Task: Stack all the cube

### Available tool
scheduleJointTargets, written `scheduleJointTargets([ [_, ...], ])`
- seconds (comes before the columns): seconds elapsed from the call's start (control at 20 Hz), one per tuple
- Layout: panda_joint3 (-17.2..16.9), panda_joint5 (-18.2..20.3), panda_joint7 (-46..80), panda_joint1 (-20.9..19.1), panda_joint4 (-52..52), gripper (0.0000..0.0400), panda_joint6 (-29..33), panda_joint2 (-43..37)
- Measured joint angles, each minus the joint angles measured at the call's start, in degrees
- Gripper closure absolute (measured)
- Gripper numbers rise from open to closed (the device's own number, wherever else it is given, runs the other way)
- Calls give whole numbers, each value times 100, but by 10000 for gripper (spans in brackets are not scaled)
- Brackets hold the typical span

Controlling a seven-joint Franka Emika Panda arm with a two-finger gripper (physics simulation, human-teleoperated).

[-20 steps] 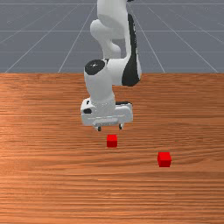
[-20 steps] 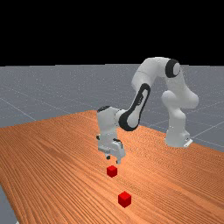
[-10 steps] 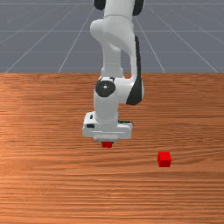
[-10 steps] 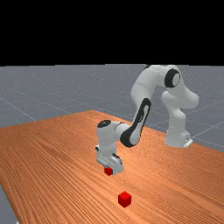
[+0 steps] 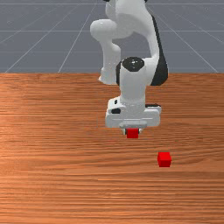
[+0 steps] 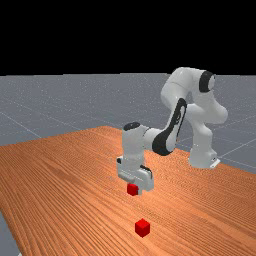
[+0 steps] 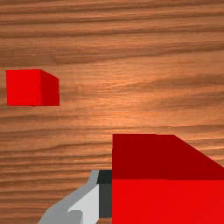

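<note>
Red cube (image 5: 132, 134); snug within end effector (image 5: 132, 131)

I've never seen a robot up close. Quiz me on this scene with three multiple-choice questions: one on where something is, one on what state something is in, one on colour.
1. Where is the front view's right-hand cube?
A. On the floor
B. On top of another cube
C. On the table

2. What state is the gripper in?
A. Shut on the other cube
B. Open
C. Shut on nothing

3. What colour are the two cubes?
A. Blue
B. Red
C. One red, one green

Answers:
1. C: the front and far views show it standing on the wood, apart from the other cube.
2. A: its fingers meet the other cube from two sides.
3. B: both look red in all three views.
</note>
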Motion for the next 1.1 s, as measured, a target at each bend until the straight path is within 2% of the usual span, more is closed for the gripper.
scheduleJointTargets([
  [0.25, 327, 60, 78, 340, 752, 212, -25, 146],
  [0.55, 391, 153, 47, 168, 1882, 211, -35, 1119],
  [1.1, 430, 149, 394, 457, 1951, 212, -30, 1229],
])
